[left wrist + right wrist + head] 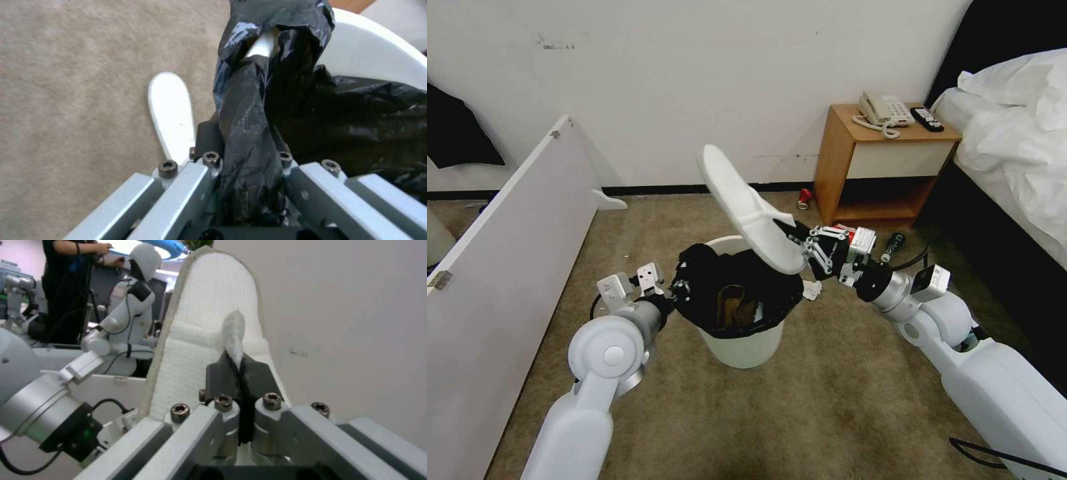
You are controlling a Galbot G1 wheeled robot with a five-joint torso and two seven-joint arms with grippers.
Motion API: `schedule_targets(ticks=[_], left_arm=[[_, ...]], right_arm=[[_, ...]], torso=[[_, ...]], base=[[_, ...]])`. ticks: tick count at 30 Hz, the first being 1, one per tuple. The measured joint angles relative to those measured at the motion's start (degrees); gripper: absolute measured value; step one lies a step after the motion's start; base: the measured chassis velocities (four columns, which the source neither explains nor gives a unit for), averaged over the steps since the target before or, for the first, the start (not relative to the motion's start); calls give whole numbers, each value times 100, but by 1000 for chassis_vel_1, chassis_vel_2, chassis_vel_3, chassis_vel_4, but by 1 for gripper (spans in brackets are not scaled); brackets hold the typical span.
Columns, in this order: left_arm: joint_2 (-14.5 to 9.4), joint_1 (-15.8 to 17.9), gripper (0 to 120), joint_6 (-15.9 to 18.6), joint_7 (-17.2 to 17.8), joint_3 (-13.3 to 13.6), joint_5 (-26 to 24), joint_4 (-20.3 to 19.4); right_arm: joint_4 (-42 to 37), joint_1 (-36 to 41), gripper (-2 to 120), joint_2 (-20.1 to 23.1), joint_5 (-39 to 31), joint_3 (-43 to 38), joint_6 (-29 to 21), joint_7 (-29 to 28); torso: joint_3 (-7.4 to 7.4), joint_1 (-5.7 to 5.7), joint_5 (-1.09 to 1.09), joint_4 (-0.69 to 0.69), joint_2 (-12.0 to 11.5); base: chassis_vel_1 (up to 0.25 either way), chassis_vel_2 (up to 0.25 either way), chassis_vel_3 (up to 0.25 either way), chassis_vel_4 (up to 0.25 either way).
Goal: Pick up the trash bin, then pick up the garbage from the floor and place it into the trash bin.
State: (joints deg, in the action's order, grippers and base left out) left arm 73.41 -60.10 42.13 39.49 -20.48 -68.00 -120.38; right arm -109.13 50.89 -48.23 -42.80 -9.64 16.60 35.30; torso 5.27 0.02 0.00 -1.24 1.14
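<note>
1. Carpeted bedroom floor, head view: trash bin (740, 343) is held above the carpet, left gripper (675, 291) clamped on its bag-covered rim; right gripper (796, 233) pinches a white slipper (740, 197) tilted over the bin.
2. Left wrist view: fingers (209, 141) clenched on black bag (249, 126) and rim.
3. Right wrist view: fingers (222, 373) closed on slipper strap.

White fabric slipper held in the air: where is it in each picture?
Head view: white fabric slipper at centre, tilted above the round white plastic trash bin, pinched by the right gripper.
Right wrist view: upright, mid-picture.
Left wrist view: cannot tell; a white curve behind the black bag may be it.
Shared landmark: the black bag, gripped by the left gripper.
</note>
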Motion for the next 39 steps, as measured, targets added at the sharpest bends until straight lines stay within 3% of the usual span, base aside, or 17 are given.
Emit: schedule_targets(ticks=[17,39], left_arm=[[105,335,4,0,-229,345,-176,267],[187,423,4,0,-380,367,-143,368]], right_arm=[[36,30,0,-4,93,-101,8,46],[84,5,0,12,125,-104,7,67]], torso=[[0,0,0,1,0],[0,0,0,1,0]], base=[[0,0,0,0],[0,0,0,0]])
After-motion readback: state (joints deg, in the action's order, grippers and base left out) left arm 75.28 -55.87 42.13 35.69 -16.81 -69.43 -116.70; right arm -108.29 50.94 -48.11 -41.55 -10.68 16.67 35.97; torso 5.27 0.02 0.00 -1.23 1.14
